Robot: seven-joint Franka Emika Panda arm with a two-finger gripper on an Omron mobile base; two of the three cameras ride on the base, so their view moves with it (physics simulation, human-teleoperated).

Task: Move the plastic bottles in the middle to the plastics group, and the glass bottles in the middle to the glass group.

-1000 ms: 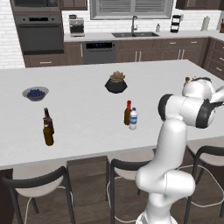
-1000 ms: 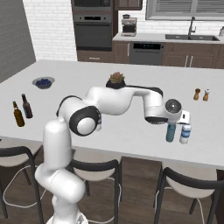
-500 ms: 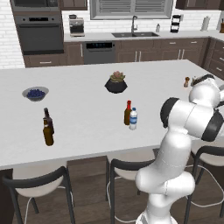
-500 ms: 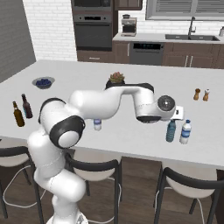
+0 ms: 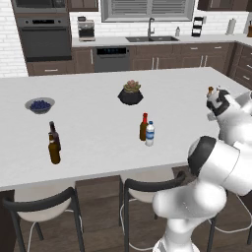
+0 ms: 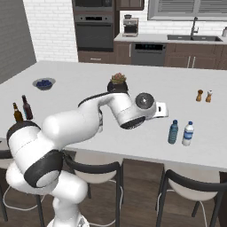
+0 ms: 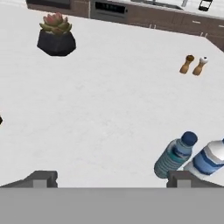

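My gripper point(image 7: 111, 178) is open and holds nothing; it hovers over bare counter just left of a teal-blue plastic bottle point(image 7: 175, 159) point(image 6: 173, 132). That bottle stands upright beside the clear blue-capped water bottle point(image 7: 209, 158) point(image 6: 188, 134) of the plastics group, near the front edge. In the middle, the amber glass bottle with a red cap point(image 5: 143, 127) and a clear plastic bottle with a blue cap point(image 5: 150, 134) stand close together. The glass group, two brown bottles with dark tops point(image 5: 53, 143) point(image 6: 22, 110), is at the counter's left end.
A potted succulent point(image 5: 131, 92) point(image 7: 56, 37) sits toward the back of the white island counter point(image 5: 98, 123). A bowl of blueberries point(image 5: 40, 105) is at the left. Two small shakers point(image 6: 204, 95) point(image 7: 194, 65) stand at the right. Stools line the front edge.
The gripper has pulled back to the left, away from the teal-blue bottle, which stays standing beside the water bottle. The arm has swung round.
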